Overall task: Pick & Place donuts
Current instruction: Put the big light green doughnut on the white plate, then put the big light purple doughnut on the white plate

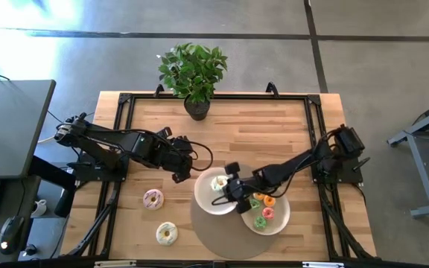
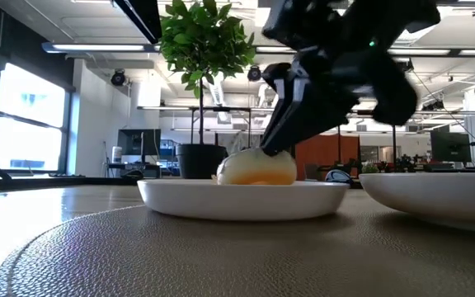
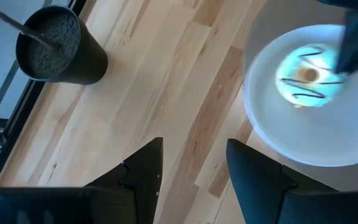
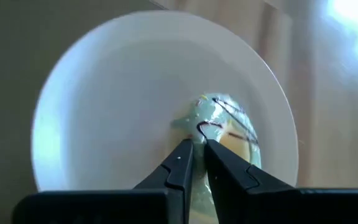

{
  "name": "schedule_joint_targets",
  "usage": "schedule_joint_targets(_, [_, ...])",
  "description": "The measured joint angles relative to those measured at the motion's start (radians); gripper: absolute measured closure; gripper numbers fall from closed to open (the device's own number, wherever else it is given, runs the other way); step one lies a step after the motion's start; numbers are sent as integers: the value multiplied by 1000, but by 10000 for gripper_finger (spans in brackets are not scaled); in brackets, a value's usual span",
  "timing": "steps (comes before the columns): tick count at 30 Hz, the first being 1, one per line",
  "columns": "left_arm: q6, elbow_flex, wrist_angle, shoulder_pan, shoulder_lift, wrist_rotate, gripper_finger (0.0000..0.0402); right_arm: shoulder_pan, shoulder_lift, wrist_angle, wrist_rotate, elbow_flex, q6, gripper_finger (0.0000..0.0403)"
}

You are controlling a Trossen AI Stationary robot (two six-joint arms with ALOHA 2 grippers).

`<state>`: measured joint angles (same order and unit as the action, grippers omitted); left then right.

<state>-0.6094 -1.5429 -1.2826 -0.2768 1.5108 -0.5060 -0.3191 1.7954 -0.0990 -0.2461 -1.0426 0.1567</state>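
Right hand (image 4: pixel 194 155) noted low over a plate (image 4: pixel 73 81), tips at the rim of the pale donut (image 4: pixel 229 127) lying there, probably for placing; could not tell whether pinching. Left hand (image 3: pixel 194 168) spread, empty, parked over the table (image 3: pixel 166 81) beside.

Your right pincer (image 1: pixel 226 183) sits over the left plate (image 1: pixel 205 195), tips nearly together at the pale donut (image 1: pixel 219 182), which lies off the plate's middle. Just right of it, the second plate (image 1: pixel 278 222) is crowded with small donuts (image 1: pixel 262 210). The left pincer (image 1: pixel 182 172) hangs close on the other side, just off the plate's rim. Beyond it, the plant pot (image 1: pixel 196 108) blocks the far edge. Bare tabletop (image 1: pixel 252 134) beyond your pincer is free. Two donuts (image 1: pixel 153 199) lie on the tabletop to the near left.
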Motion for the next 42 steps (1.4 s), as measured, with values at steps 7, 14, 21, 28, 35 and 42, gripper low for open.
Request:
schedule_joint_targets(7, [2,0,0,0,0,0,229,48,1,-19,-62,0,-18,370])
schedule_joint_targets(14, [3,0,-1,0,0,1,229,58,1,-17,-94,0,6,387])
schedule_joint_targets(21, [2,0,-1,0,0,1,229,55,1,-17,-172,0,36,388])
schedule_joint_targets(28, [2,0,-1,0,0,1,229,87,1,-67,38,-1,-76,383])
schedule_joint_targets(35, [2,0,-1,0,0,1,229,76,1,-84,70,-1,-56,325])
schedule_joint_targets(42, [2,0,0,0,0,1,229,25,1,-84,99,-1,-118,253])
